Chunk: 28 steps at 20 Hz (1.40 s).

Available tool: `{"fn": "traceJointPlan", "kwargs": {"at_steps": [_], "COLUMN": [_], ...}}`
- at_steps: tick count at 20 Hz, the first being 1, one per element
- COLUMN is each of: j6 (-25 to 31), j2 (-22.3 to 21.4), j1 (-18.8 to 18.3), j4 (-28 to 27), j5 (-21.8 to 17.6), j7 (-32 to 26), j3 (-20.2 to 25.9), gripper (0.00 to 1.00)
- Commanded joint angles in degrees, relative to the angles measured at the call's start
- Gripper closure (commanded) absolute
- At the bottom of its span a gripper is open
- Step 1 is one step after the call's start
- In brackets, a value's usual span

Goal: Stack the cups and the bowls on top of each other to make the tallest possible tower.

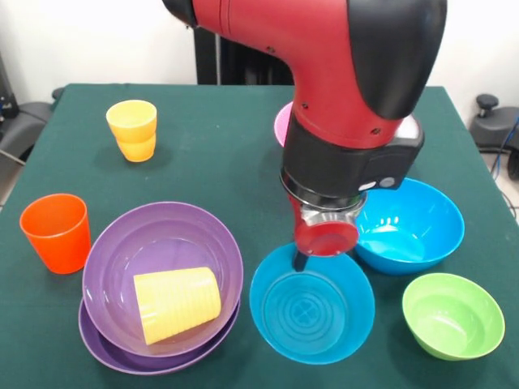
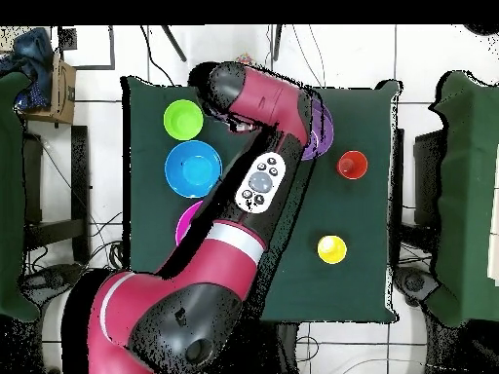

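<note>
Claw [image 1: 302,258] low at blue bowl [image 1: 312,312] rim — grip unreadable; best pinched squarely on rim, lifted level.

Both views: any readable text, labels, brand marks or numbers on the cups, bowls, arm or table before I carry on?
None can be read.
Arm: a grey panel with small round buttons shows in the overhead view; any marks on it are too small to read.
Cups, bowls and the green table cover: plain, no lettering visible.
</note>
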Motion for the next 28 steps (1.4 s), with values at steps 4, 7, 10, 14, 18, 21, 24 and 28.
{"fn": "traceJointPlan", "kwargs": {"at_steps": [4,7,10,14,18,21,24,28], "j6": [9.87,11.49,12.09,12.35,11.12,10.13,9.42,7.34], "j2": [-0.62,-1.17,-1.61,-2.12,-2.68,-3.34,-3.97,-4.96], "j1": [-0.50,-1.13,-1.46,-1.73,-1.82,-1.99,-2.49,-3.20], "j4": [-4.08,-4.07,-3.56,-2.89,-1.19,0.27,1.46,3.37], "j5": [0.61,-0.22,-1.46,-3.33,-3.94,-4.86,-6.07,-7.50], "j7": [14.10,11.84,9.49,4.98,2.61,0.89,-1.23,-4.40], "j3": [1.68,1.26,0.45,-0.05,0.58,0.91,1.61,3.24], "gripper": [1.00,1.00,1.00,1.00,1.00,1.00,1.00,1.00]}}
